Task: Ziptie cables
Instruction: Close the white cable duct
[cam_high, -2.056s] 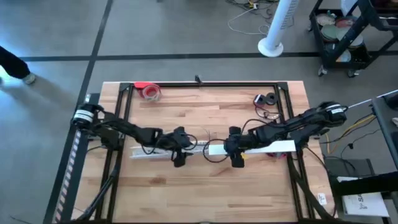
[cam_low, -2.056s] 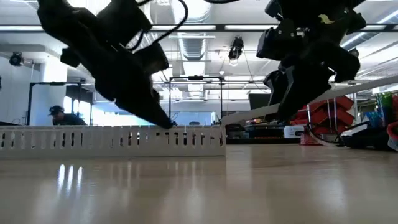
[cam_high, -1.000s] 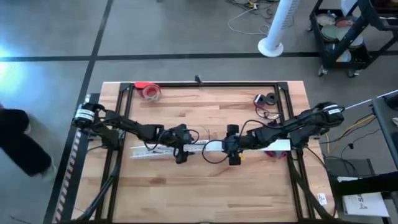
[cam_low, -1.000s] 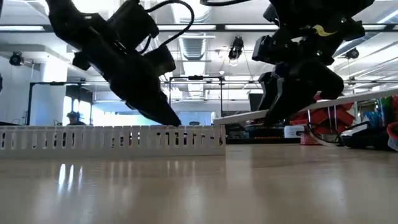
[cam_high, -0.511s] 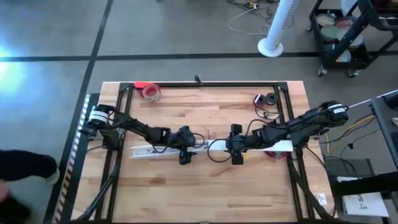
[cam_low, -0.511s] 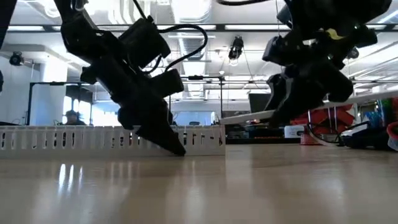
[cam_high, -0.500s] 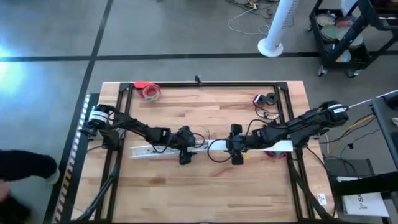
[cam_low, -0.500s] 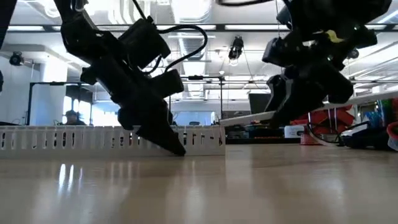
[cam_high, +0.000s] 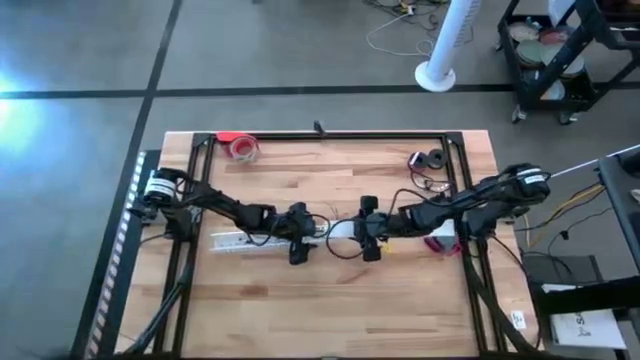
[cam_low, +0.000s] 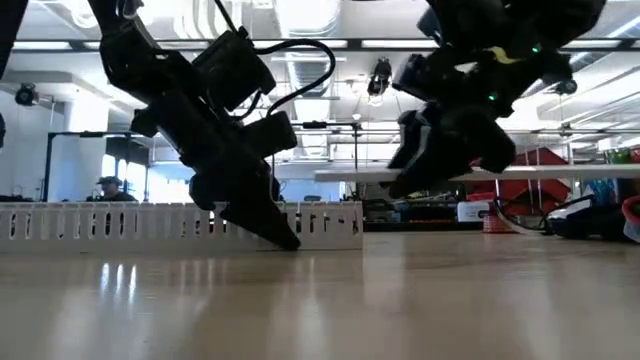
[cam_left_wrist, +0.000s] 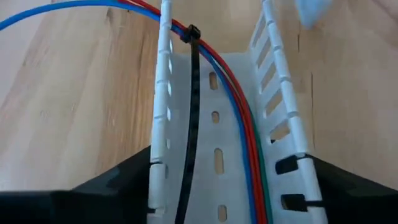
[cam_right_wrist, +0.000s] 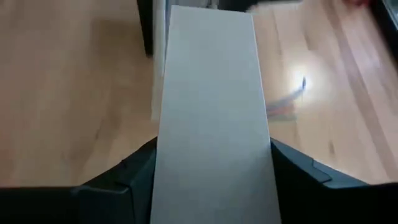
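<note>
A white slotted duct (cam_high: 240, 240) lies on the table left of centre. In the left wrist view thin red, blue and green cables (cam_left_wrist: 239, 124) run along inside it, bound by a black ziptie (cam_left_wrist: 191, 37) whose tail lies down the duct floor. My left gripper (cam_high: 298, 235) is low at the duct's right end, one finger on each side of it. My right gripper (cam_high: 368, 235), just right of it, is shut on a long white flat strip (cam_low: 560, 172). My left gripper takes the duct between its two fingers, one against each outer slotted wall (cam_left_wrist: 160, 158) (cam_left_wrist: 292, 163), near the duct's right end. The fingers (cam_low: 280, 232) slant down from above to the table. The duct stays flat on the table. My right gripper pinches the flat strip by its two long edges (cam_right_wrist: 171, 155), near the strip's left end (cam_high: 340, 229). The fingers lie along the strip. It is lifted clear of the table and hangs level (cam_low: 450, 173), running toward the table's right edge.
A red tape roll (cam_high: 240, 147) lies at the far left and a black part (cam_high: 430, 159) at the far right. A pink item (cam_high: 440, 245) lies under the right arm. Black frame rails (cam_high: 330, 135) border the table's far edge and sides.
My left gripper has come down from above the duct to the table at the duct's right end, then kept still. My right gripper has gone toward the table's left edge with the strip, which was slanting up to the right and now hangs level.
</note>
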